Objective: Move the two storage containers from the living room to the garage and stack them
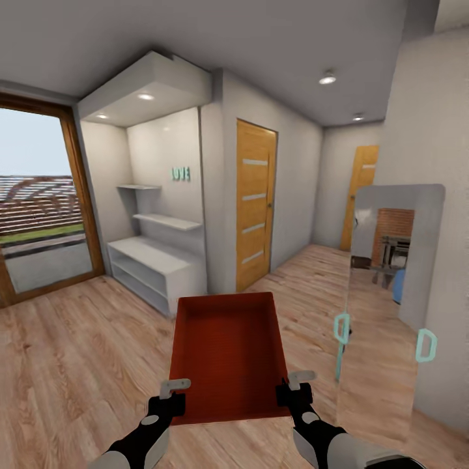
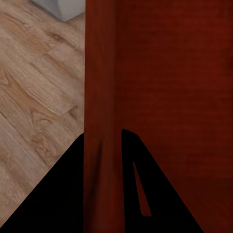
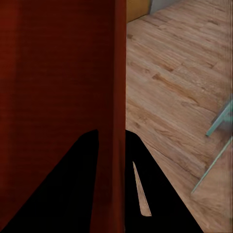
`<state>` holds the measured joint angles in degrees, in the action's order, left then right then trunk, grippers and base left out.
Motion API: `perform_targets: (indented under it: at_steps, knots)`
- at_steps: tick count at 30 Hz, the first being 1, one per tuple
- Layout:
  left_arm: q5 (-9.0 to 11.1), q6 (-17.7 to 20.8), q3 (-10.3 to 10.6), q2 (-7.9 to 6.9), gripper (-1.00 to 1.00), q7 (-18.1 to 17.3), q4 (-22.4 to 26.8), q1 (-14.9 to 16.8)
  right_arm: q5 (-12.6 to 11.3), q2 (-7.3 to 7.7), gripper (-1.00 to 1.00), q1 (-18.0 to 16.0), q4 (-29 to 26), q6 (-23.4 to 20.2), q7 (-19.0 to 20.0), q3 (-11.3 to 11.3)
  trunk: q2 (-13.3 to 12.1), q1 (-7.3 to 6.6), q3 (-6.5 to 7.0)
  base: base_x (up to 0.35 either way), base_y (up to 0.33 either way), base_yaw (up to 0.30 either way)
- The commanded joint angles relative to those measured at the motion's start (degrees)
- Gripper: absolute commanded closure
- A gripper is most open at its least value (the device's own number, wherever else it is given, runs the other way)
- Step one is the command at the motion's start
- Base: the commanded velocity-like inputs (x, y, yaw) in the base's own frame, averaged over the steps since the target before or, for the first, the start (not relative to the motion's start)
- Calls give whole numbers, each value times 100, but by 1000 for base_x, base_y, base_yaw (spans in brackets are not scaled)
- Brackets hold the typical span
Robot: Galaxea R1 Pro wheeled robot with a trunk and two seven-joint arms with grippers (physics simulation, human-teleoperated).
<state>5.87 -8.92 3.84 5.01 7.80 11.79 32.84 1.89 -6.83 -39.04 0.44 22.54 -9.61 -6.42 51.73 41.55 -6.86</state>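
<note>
The robot is standing on the light wood floor (image 1: 78, 352) of a hallway, facing an orange-wood door (image 1: 255, 205) with pale stripes, a white shelf unit (image 1: 153, 264) and a tall standing mirror (image 1: 384, 306). One storage container (image 1: 228, 355) is riding out in front of the trunk, open side up, carried between both arms. The left gripper (image 1: 174, 394) is clamping the container's near left corner and the right gripper (image 1: 294, 387) is clamping the near right corner, each with one finger inside the wall and one outside.

The biggest risk, as I judge it, is the passage itself: the container is projecting well ahead of both claws, so a turn toward the door could be knocking its far edge against the frame or the shelf unit. Next is the mirror, just outboard of the right claw; a wide swing could be brushing it. Smallest is the grip: both claws are pinching only the near rim, so the far end is hanging unsupported and could be sagging or twisting loose.

The head view is giving the room and the route. The left wrist view is showing the wall (image 2: 102, 97) running between the dark fingers (image 2: 58, 194), and the right wrist view is confirming the same pinch (image 3: 110, 97), plus the mirror's pale teal legs (image 3: 216, 121) beyond the claw.
</note>
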Motion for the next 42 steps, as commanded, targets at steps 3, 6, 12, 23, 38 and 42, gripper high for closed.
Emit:
perform_targets:
  at_steps: [3, 6, 12, 23, 38, 42]
  knots:
    - [8, -312, 187, -105, 100, 46, 16, 3, 39, 25, 100, -7, 18, -6, -35, 257, 7, 4, -9, 322, 5, -236]
    - [10, -309, 187, -105, 100, 46, 16, 3, 39, 25, 100, -7, 18, -9, -33, 256, 7, 4, -9, 322, 84, -127]
    - [11, -299, 180, -105, 100, 46, 16, 3, 39, 24, 100, -7, 18, -7, -32, 256, 7, 4, -9, 321, 152, -16]
    - [11, -295, 180, -105, 100, 46, 16, 3, 39, 32, 100, -7, 18, -12, -32, 256, 7, 4, -9, 315, 188, -1]
    - [11, -294, 183, -105, 100, 46, 16, 3, 30, 33, 100, -7, 18, -13, -27, 261, 7, 4, -9, 312, 193, -180]
    - [11, -295, 186, -105, 100, 46, 16, 3, 30, 33, 100, -7, 18, -13, -25, 261, 7, 4, -9, 312, 193, -231]
